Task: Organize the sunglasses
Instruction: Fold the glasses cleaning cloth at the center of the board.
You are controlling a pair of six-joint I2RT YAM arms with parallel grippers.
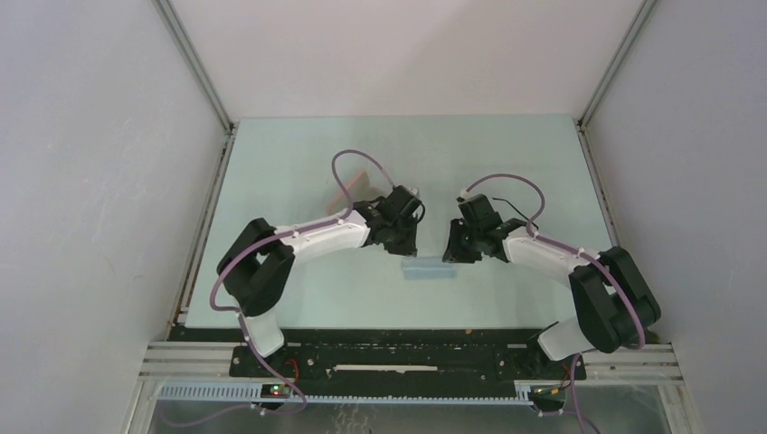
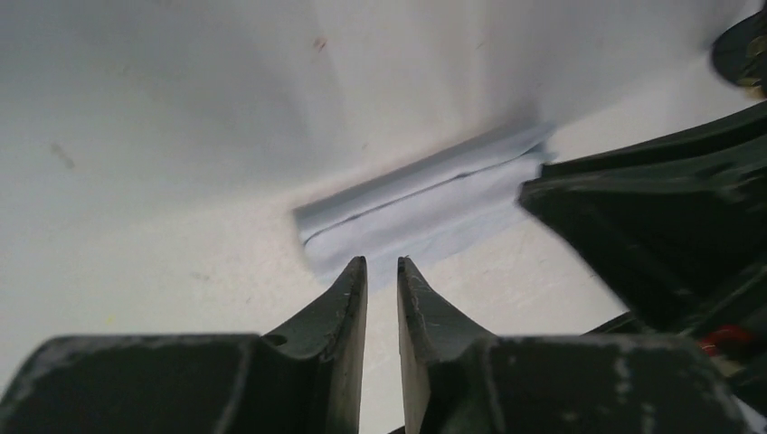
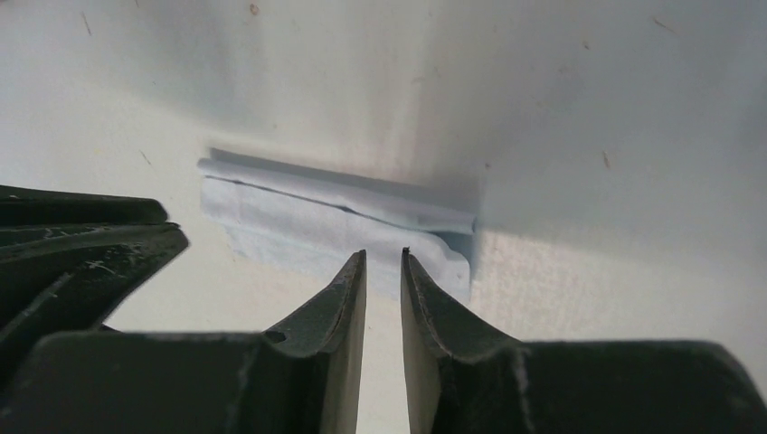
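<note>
Left gripper (image 2: 382,262) and right gripper (image 3: 384,255) are each narrowly parted and empty, over the folded cloth (image 1: 425,269). The pink case (image 1: 348,185) lies beyond the left arm. The sunglasses (image 1: 514,210) seem to be the thin dark shape beyond the right arm, though this is unclear.

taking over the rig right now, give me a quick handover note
left hand: jaws a narrow gap apart, empty, over one end of the folded grey-blue cloth.
right hand: same, empty, over the cloth's other end.
pink case: on the table beyond the left arm, partly hidden.
sunglasses: not clearly visible in any view.
done: cloth lies folded.
left: locate the sunglasses, then probably stow them in the case.
</note>
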